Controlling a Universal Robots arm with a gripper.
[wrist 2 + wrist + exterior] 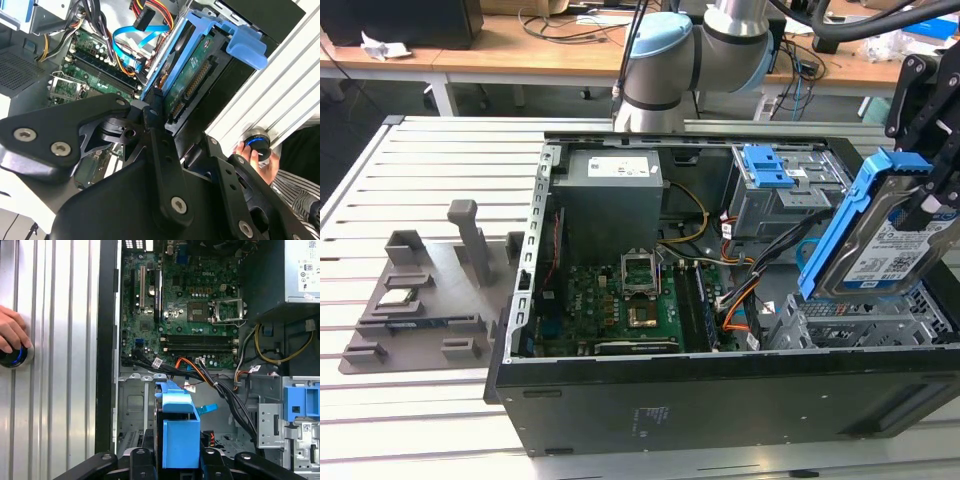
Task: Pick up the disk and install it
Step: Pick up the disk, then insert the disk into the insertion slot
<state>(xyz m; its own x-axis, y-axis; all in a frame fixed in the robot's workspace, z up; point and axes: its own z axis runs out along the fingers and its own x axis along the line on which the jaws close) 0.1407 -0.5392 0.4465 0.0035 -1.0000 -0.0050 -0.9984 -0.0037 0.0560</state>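
While the gripper (932,200) pinches the disk (880,235) by the sides of its caddy (895,165), the disk hangs tilted in the air at the exterior view's right, over the drive cage (865,320) in the lower right part of the open computer case (650,400). It seems to be apart from the cage, though its lower end comes near to it.

I judge that the step in hand is carrying the disk over the case toward its place. To do this well, the grasp should be firm and even on both sides of the caddy, because smooth plastic can slip. The long edges should run parallel with the cage walls. The low end should pass clear of the cables (775,250) just beside it, which could catch on a corner.

The disk is a flat rectangle with a silver metal face and a white-and-blue label (880,265). The caddy is glossy blue plastic. In the second wrist view the underside shows a green circuit board (192,65) and a black toothed connector (192,92). The cage is thin grey perforated metal, the case is matt black, and the surface (420,170) is pale ribbed metal.
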